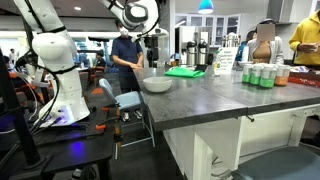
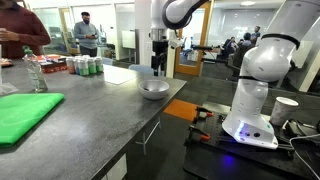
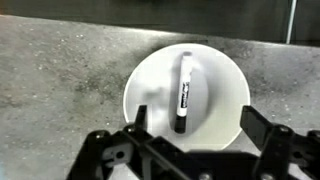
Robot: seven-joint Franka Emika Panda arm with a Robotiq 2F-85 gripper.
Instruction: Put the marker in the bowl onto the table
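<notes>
Marker (image 3: 184, 92) lengthwise in bowl (image 3: 140, 85), dark cap nearest gripper (image 3: 190, 140).

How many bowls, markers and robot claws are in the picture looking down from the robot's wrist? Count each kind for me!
Bowls: 1, the white bowl.
Markers: 1, the marker lying inside the bowl.
Claws: 1, the claw, open above the bowl.
Total: 3
</notes>
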